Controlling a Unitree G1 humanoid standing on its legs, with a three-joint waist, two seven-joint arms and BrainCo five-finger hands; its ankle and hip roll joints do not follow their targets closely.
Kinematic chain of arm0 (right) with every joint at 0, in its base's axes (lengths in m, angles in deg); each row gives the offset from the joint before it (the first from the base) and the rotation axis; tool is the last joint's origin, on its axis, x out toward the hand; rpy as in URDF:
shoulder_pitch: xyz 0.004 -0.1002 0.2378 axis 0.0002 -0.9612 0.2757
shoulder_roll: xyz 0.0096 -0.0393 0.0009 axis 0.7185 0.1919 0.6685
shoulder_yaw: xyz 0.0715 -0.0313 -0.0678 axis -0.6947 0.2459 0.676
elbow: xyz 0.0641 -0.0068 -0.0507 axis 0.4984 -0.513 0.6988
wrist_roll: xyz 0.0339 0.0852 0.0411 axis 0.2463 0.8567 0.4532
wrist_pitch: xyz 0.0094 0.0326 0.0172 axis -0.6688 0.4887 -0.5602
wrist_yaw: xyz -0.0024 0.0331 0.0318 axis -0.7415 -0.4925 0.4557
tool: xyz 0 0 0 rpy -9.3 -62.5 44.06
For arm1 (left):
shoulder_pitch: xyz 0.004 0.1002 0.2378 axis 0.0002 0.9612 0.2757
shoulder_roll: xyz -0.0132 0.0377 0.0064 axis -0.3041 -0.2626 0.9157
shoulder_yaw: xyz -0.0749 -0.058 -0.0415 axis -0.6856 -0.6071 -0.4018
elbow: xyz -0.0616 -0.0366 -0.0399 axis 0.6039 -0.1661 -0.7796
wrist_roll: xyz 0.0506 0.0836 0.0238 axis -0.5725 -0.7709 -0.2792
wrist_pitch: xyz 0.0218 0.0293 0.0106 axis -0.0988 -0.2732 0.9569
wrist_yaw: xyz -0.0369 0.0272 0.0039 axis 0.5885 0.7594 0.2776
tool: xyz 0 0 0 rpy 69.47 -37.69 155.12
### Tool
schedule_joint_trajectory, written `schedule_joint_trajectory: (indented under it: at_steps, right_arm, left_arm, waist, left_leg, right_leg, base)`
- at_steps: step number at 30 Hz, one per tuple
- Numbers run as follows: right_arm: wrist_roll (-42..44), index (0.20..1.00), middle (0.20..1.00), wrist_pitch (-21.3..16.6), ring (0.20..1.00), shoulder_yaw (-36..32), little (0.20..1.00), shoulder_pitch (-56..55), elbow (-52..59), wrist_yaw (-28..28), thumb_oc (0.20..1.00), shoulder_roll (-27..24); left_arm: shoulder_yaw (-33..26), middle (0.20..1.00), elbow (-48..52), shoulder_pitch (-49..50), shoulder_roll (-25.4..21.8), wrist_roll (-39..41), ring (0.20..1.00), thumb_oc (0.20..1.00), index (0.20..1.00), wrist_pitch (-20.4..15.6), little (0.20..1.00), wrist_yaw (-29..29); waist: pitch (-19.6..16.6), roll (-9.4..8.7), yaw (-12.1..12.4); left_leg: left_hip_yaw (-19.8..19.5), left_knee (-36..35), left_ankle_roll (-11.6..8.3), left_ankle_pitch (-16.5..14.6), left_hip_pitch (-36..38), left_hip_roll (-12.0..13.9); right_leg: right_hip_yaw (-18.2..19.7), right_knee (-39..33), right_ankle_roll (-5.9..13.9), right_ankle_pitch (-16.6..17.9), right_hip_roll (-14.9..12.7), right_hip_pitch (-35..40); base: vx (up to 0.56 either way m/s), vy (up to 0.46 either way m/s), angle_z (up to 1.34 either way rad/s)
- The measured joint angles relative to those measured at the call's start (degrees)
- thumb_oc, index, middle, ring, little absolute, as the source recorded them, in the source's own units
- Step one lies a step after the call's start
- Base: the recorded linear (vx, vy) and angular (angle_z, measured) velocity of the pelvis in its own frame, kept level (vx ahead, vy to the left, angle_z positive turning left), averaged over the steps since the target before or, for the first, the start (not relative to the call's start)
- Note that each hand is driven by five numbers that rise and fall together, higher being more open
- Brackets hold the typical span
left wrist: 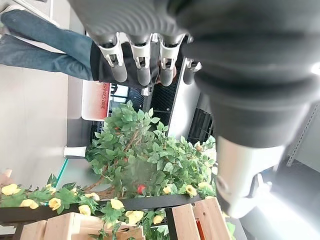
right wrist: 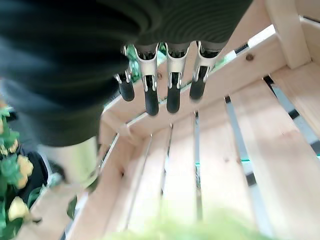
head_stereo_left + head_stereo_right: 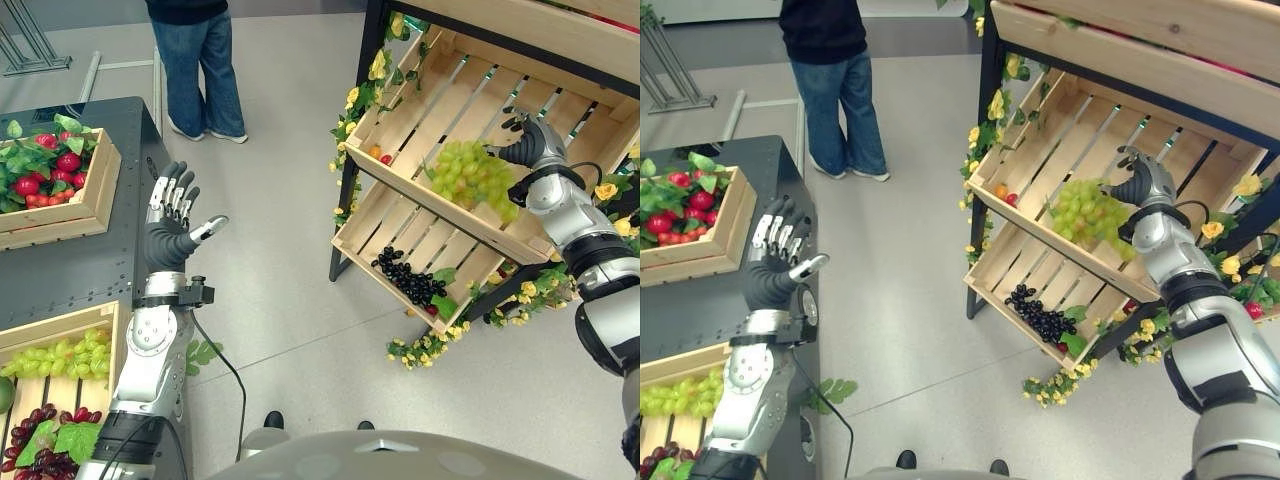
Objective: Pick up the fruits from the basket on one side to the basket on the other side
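Fruits already moved lie on the slanted wooden shelf rack at the right of the frame. Green grapes (image 3: pixel 474 172) sit in the upper crate (image 3: pixel 420 105), with a small orange fruit (image 3: pixel 374 152) and a small red one (image 3: pixel 386 159) at its lower left corner. Dark grapes (image 3: pixel 410 279) lie in the lower crate (image 3: pixel 375 228).

Right hand (image 3: pixel 527 139): hovers over the upper crate just beside and above the green grapes. In its wrist view the fingers (image 2: pixel 151 95) hang straight over bare slats, holding nothing; a green blur at the bottom edge is probably the bunch.

Left hand (image 3: pixel 172 216): raised over the dark surface (image 3: pixel 80 260) at the left of the frame, fingers relaxed and spread, empty.

Supply side, left of the frame: a crate of red fruit with leaves (image 3: pixel 50 175) at upper left, and another crate (image 3: pixel 40 390) at lower left with green grapes and dark grapes.

Judgement: nothing in transit. The rack holds at least four items, so much is done. The green grapes were likely just released.

Writing: some lettering on a red-and-white panel (image 1: pixel 95 100) in the left wrist view; not recorded. No labels seen on crates or fruit.

A person (image 3: pixel 200 60) stands at the top of the frame, well apart from both hands.
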Motion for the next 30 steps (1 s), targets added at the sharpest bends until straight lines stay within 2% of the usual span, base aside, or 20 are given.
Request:
schedule_joint_trajectory:
  at_steps: [16,19,21,23,24,27,28,30]
  right_arm:
    - [-0.12,1.000,1.000,0.02,1.000,-0.31,1.000,0.36,0.33,-1.18,1.000,-0.67]
    - [2.95,1.000,1.000,-1.06,1.000,-6.91,1.000,-3.18,10.67,-1.25,1.000,0.02]
    - [5.04,1.000,1.000,-1.99,1.000,-7.42,1.000,-4.03,13.65,-1.23,1.000,0.52]
    - [9.93,1.000,1.000,-4.19,1.000,-13.07,1.000,-9.38,20.11,-0.96,1.000,3.13]
    - [13.52,1.000,1.000,-6.60,1.000,-15.16,1.000,-13.81,22.81,-0.31,1.000,5.96]
    - [19.52,1.000,1.000,-7.81,1.000,-16.41,1.000,-21.39,25.62,1.97,1.000,10.44]
    - [23.85,1.000,1.000,-8.88,1.000,-18.25,1.000,-26.30,28.62,3.63,1.000,13.95]
    - [27.50,1.000,1.000,-9.58,1.000,-19.22,1.000,-33.80,35.93,6.09,1.000,16.75]
  left_arm:
    - [-0.02,1.000,0.00,0.00,0.39,0.00,1.000,1.000,1.000,0.00,1.000,0.52]
    - [-0.02,1.000,-0.07,0.09,1.08,0.02,1.000,1.000,1.000,0.01,1.000,0.65]
    - [-0.03,1.000,-0.08,0.08,1.63,0.02,1.000,1.000,1.000,0.01,1.000,0.72]
    - [0.08,1.000,-0.48,0.07,2.10,0.05,1.000,1.000,1.000,0.05,1.000,0.60]
    - [-0.11,1.000,-1.15,0.45,2.09,0.26,1.000,1.000,1.000,0.13,1.000,0.62]
    - [-0.38,1.000,-2.97,0.90,2.90,0.89,1.000,1.000,1.000,0.65,1.000,0.38]
    - [-1.28,1.000,-3.56,1.54,3.32,1.83,1.000,1.000,1.000,0.93,1.000,0.27]
    - [-2.59,1.000,-5.31,2.24,3.95,2.40,1.000,1.000,1.000,1.23,1.000,0.06]
  waist:
    - [-0.09,0.73,0.01]
    - [-0.06,1.30,-0.06]
    - [-0.19,1.57,-0.16]
    - [-0.28,1.66,-0.27]
    - [-0.29,1.76,-0.02]
    - [-0.29,2.19,0.16]
    - [-0.32,2.30,-0.05]
    - [-0.19,2.81,0.12]
  left_leg:
    - [0.05,0.01,0.00,0.01,0.12,0.00]
    - [0.19,0.01,0.00,0.01,0.15,0.02]
    - [0.21,0.02,0.00,0.02,0.19,0.02]
    - [0.14,0.02,0.00,0.02,0.33,0.09]
    - [-0.03,0.02,-0.01,0.00,0.50,0.09]
    - [-0.41,-0.02,0.00,0.00,0.65,0.00]
    - [-1.33,-0.02,0.02,-0.05,0.36,0.01]
    - [-2.09,-0.02,0.27,-0.12,-0.09,0.00]
  right_leg:
    - [0.06,0.00,-0.03,0.03,0.01,0.09]
    - [0.15,0.01,-0.03,0.03,0.03,0.07]
    - [0.16,0.03,-0.04,0.04,0.04,0.10]
    - [0.12,0.21,-0.05,0.01,0.11,0.27]
    - [0.02,0.28,-0.07,-0.02,0.13,0.52]
    - [-0.37,0.22,0.12,-0.17,0.02,0.90]
    - [-1.22,0.28,-0.02,-0.32,0.04,1.10]
    - [-1.93,0.22,-0.08,-0.33,0.03,0.94]
  base:
    - [0.00,0.000,0.00]
    - [0.00,0.000,0.00]
    - [0.00,0.000,0.00]
    - [0.00,-0.003,0.02]
    - [0.00,-0.007,0.04]
    - [0.00,-0.007,0.11]
    - [0.00,-0.003,0.23]
    - [0.00,-0.001,0.21]
